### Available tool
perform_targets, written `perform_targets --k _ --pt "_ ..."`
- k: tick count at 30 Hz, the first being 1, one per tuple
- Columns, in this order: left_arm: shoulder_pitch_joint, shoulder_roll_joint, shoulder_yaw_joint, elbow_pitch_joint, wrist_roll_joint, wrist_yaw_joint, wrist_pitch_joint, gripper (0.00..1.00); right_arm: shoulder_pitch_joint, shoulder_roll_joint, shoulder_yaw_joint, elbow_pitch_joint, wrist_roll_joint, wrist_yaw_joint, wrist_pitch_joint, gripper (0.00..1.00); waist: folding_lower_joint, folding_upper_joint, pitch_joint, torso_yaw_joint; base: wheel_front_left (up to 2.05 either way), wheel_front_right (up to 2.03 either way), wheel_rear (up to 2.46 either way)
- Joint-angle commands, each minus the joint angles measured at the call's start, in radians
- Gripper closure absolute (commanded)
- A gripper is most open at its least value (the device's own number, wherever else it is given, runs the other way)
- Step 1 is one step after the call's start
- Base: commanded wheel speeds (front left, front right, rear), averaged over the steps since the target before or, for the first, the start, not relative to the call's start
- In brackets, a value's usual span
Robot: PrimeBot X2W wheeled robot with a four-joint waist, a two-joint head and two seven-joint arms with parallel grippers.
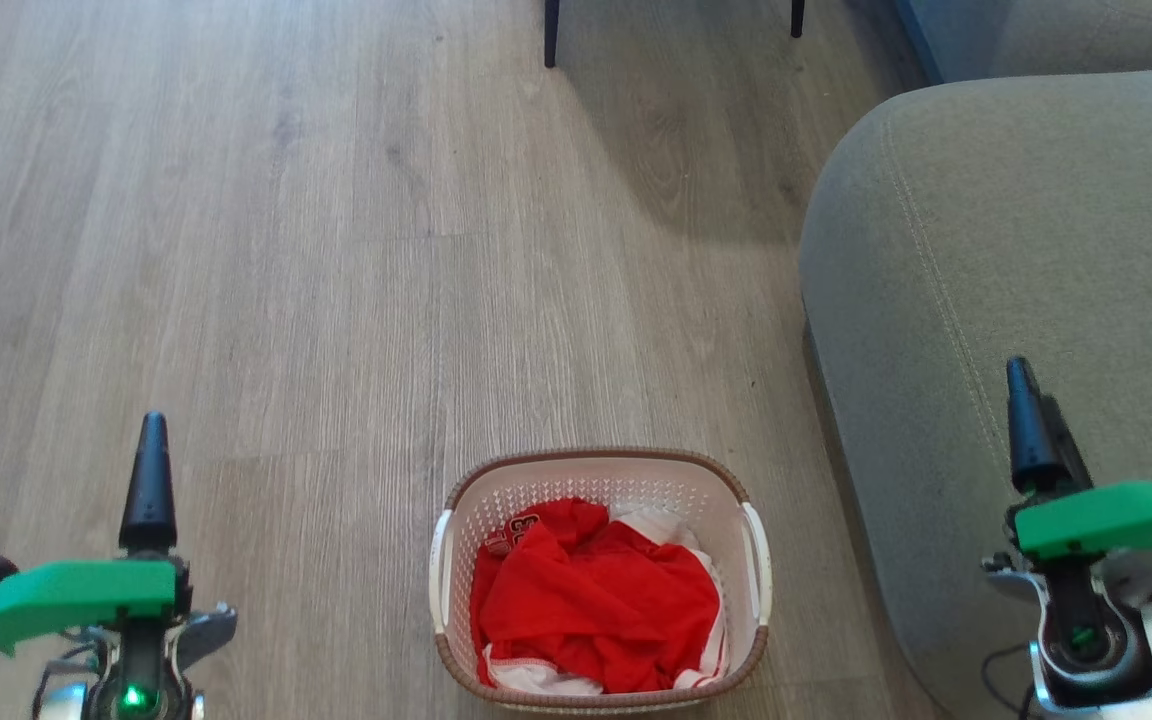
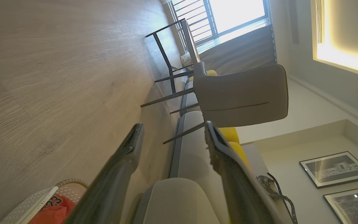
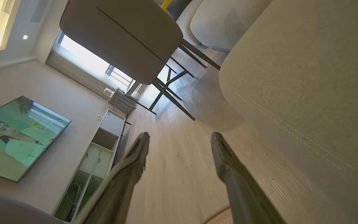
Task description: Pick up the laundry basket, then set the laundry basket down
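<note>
The laundry basket [image 1: 600,476] stands on the wood floor at the bottom middle of the head view, white and perforated with a brown rim, holding red and white clothes [image 1: 596,595]. White handles sit on its left and right sides. My left gripper [image 1: 148,470] hangs well to the basket's left, my right gripper [image 1: 1028,420] to its right, over the sofa's edge. Both are apart from the basket. In the left wrist view the left gripper [image 2: 172,132] stands open and empty, with a corner of the basket [image 2: 29,207] at the lower left. The right gripper [image 3: 180,141] is open too.
A grey sofa [image 1: 1016,300] fills the right side, close beside the basket. Dark chair legs [image 1: 551,30] stand at the far top. A grey chair [image 2: 241,93] and a table show in the wrist views; a TV [image 3: 17,137] and a white cabinet [image 3: 101,146] line the wall.
</note>
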Motion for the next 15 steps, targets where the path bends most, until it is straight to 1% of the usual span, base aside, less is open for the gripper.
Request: perform_targets --k 1,4,5,8,15 --pt "-0.065 0.009 0.018 -0.047 0.025 0.008 -0.01 0.0 -0.061 -0.015 0.011 -0.05 -0.031 0.003 -0.013 0.0 0.0 -0.0001 0.001 0.0 0.0 0.0 0.0" --pt "-0.068 0.01 0.001 -0.084 0.087 0.04 -0.019 0.0 -0.069 -0.022 0.023 -0.073 -0.086 0.003 -0.022 0.0 0.0 -0.0001 0.003 0.001 0.0 0.0 0.0" --pt "-0.068 0.01 0.001 -0.084 0.087 0.04 -0.019 0.0 -0.069 -0.022 0.023 -0.073 -0.086 0.003 -0.022 0.0 0.0 -0.0001 0.003 0.001 0.0 0.0 0.0" --pt "-0.065 0.01 -0.032 -0.116 0.143 0.073 -0.027 0.0 -0.075 -0.031 0.041 -0.095 -0.137 0.004 -0.031 0.0 0.0 -0.0001 0.004 0.003 0.0 0.0 0.0" --pt "-0.062 0.01 -0.116 -0.178 0.316 0.145 -0.048 0.0 -0.087 -0.049 0.077 -0.136 -0.257 0.004 -0.051 0.0 0.0 -0.0001 0.005 0.006 0.0 0.0 0.0"
